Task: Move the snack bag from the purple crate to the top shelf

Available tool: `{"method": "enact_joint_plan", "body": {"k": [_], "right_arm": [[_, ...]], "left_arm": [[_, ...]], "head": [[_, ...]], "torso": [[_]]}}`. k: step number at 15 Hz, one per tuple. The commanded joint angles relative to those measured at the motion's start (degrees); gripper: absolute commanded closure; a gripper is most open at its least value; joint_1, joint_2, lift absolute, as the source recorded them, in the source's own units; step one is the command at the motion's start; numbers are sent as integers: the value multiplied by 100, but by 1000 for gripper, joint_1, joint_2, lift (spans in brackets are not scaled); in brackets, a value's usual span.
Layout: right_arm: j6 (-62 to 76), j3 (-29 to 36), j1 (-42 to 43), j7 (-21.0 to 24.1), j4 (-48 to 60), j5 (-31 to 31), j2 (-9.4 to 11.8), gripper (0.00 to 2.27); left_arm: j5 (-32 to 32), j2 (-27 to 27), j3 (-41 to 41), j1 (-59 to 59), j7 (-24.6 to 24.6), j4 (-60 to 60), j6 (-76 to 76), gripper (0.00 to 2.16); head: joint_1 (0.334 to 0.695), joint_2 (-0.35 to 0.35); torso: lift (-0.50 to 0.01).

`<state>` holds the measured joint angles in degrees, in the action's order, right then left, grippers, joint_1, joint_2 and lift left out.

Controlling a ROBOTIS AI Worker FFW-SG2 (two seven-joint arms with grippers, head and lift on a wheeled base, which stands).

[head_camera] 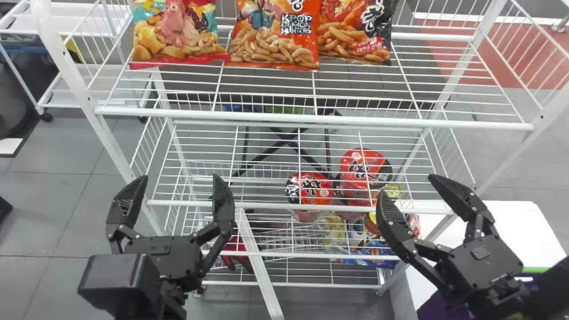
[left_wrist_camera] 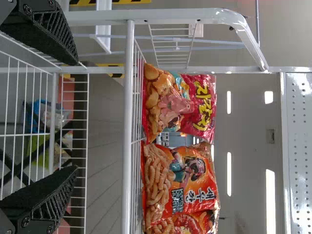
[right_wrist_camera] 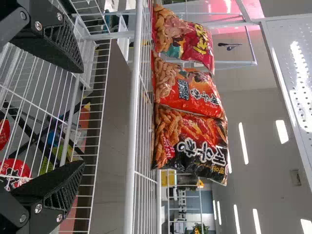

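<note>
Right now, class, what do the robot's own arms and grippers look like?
The left arm, right arm, left gripper and right gripper are black. Each gripper has two tapering, rib-sided fingers on jointed links, with silvery screws. A boxy housing sits by the left one.

On the white wire top shelf (head_camera: 311, 117) we see three snack bags upright in a row, set back from the front edge and nearer the left edge than the right: a red-and-teal bag (head_camera: 175, 29) closest to the left edge, an orange bag (head_camera: 275, 35) beside it, then an orange-and-black bag (head_camera: 355, 33). Through the wires of the middle shelf (head_camera: 266, 204) we make out red-lidded tubs (head_camera: 310, 189) lower down, toward the rack's right side, but we cannot tell which tier bears them.
</note>
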<state>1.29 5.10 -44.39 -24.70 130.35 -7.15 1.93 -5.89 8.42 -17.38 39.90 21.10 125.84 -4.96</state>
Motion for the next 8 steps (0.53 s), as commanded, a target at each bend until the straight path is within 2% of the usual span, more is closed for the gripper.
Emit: {"method": "enact_joint_plan", "body": {"k": [1,8], "right_arm": [[-2,0,0,0,-1,3,1,167],[-2,-9,-9,0,-1,-14,36,167]], "left_arm": [[0,-7,-2,0,-1,-7,0,33],[0,2,-29,27,8,19,-88,33]], "head": [[695,-42],[695,-45]], "torso": [[-232],[-260]]}}
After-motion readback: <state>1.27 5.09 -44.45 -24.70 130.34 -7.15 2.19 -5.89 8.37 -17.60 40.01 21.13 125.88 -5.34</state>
